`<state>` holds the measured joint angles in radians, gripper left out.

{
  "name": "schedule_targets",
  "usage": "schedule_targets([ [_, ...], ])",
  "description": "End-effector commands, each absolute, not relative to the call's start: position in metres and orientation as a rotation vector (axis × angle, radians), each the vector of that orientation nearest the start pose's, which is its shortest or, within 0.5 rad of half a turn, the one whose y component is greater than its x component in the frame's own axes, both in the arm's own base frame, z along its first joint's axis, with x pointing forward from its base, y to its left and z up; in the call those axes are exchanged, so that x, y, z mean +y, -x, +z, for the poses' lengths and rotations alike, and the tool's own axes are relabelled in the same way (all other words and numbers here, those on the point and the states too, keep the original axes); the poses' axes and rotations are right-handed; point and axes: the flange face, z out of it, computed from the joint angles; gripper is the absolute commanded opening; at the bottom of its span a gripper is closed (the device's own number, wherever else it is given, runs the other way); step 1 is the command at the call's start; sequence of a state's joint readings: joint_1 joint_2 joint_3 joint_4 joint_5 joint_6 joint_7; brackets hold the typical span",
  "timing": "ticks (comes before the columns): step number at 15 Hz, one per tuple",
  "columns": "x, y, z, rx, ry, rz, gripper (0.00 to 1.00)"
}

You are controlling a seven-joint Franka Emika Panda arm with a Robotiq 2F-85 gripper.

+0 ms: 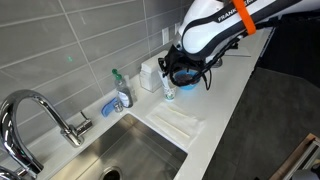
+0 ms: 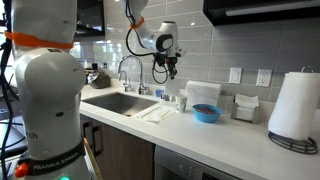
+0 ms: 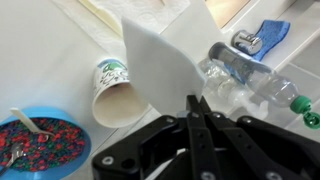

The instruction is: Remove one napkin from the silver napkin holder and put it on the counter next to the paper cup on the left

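1. Done, as I judge it: one thin white paper napkin [image 3: 165, 55] is out of the small grey metal box-shaped napkin holder [image 2: 243, 105], which stands well apart, beyond the blue bowl [image 2: 207, 113]
2. The black two-finger gripper [image 3: 196, 105] is pinched tight on the napkin's upper edge, above the small white teal-printed paper cup [image 3: 113, 88]
3. Left to do: lower the napkin to the smooth white counter [image 3: 40, 60] beside the cup, then let go

Even indoor light fills the kitchen. In the wrist view the white surface [image 3: 40, 40] looks nearly washed out, and the napkin [image 3: 165, 60] close to the lens is soft. The tap [image 1: 30, 97] carries bright glints. The cabinets [image 2: 120, 150] below sit in shade.
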<state>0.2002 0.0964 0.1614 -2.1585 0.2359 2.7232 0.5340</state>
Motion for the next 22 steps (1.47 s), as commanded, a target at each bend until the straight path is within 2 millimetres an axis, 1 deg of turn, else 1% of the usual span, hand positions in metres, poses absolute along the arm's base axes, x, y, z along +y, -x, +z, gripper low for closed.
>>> schedule_targets([
  [1, 0.209, -0.55, 0.403, 0.51, 2.707, -0.492, 0.0],
  [2, 0.215, -0.548, 0.401, 0.508, 2.707, -0.49, 0.01],
  [3, 0.215, -0.548, 0.402, 0.506, 2.706, -0.49, 0.01],
  [6, 0.209, -0.551, 0.403, 0.514, 2.705, -0.499, 0.0],
  [7, 0.211, -0.55, 0.403, 0.486, 2.704, -0.531, 0.0],
  [11, 0.246, -0.538, 0.413, 0.327, 2.666, -0.539, 0.0],
  [14, 0.263, -0.53, 0.414, 0.263, 2.642, -0.53, 0.0],
  [15, 0.264, -0.529, 0.412, 0.256, 2.634, -0.529, 0.0],
  [17, 0.261, -0.53, 0.403, 0.282, 2.619, -0.552, 0.0],
  [19, 0.259, -0.532, 0.392, 0.316, 2.581, -0.558, 0.0],
  [22, 0.271, -0.536, 0.375, 0.346, 2.483, -0.536, 0.0],
])
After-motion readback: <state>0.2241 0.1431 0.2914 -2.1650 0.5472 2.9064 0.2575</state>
